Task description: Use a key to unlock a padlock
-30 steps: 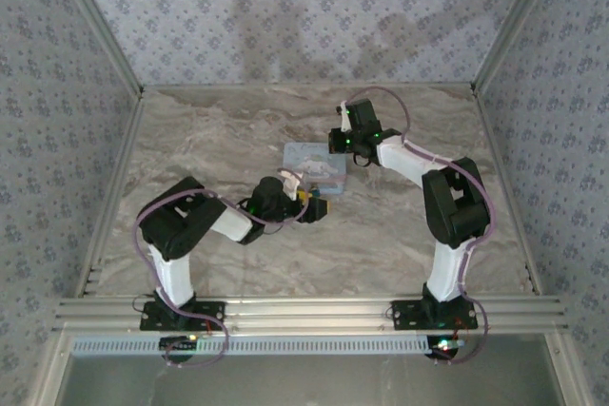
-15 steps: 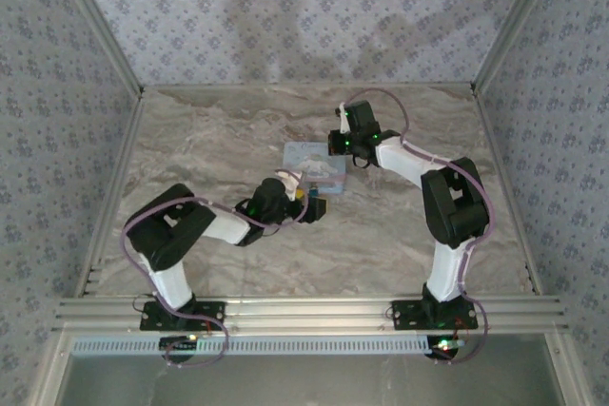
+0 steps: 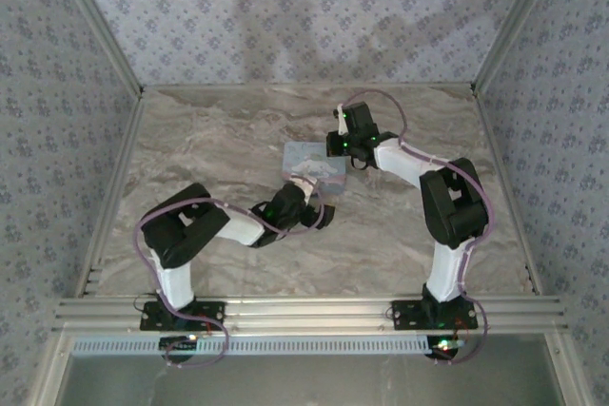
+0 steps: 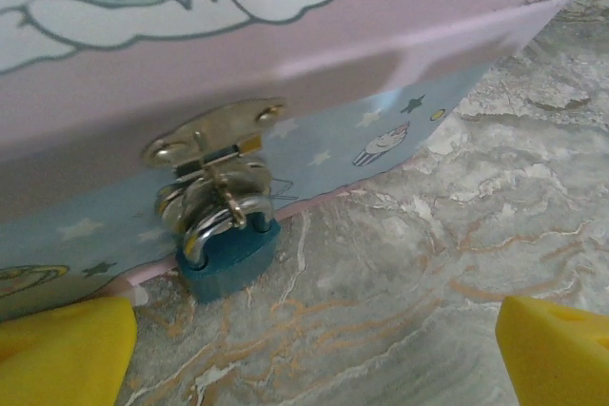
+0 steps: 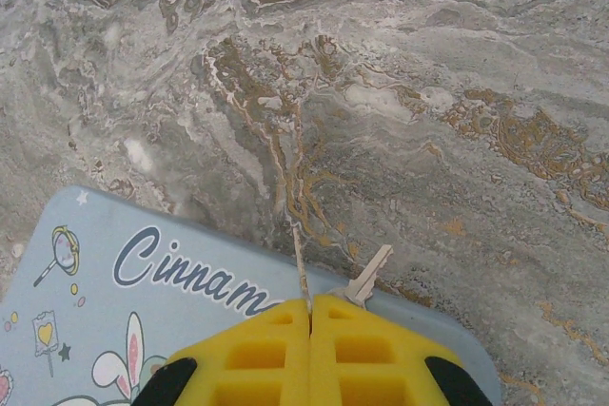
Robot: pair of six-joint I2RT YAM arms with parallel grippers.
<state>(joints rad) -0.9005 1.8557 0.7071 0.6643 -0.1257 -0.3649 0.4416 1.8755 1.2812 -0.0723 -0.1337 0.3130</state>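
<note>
The tiny teal-blue padlock (image 4: 228, 260) hangs by its silver shackle from the brass hasp (image 4: 211, 145) on the front wall of the light-blue cartoon tin (image 3: 316, 161). My left gripper (image 4: 314, 368) faces that wall low over the table, open, with its yellow fingertips (image 4: 62, 354) wide apart and the padlock just left of the gap's middle. My right gripper (image 5: 311, 306) hovers over the tin's lid (image 5: 124, 301) at its far edge, shut on a silver key (image 5: 369, 276). The key's blade pokes out past the fingertips. A second thin blade shows edge-on between them.
The marble table (image 3: 219, 140) stretches bare around the tin. Patterned walls and metal rails close in the back and both sides. The left gripper (image 3: 319, 214) sits at the tin's near side and the right gripper (image 3: 341, 145) at its far right corner.
My left arm has swung its gripper a little right and nearer, settling lower in front of the tin. The right gripper edged slightly left over the lid, still shut.
</note>
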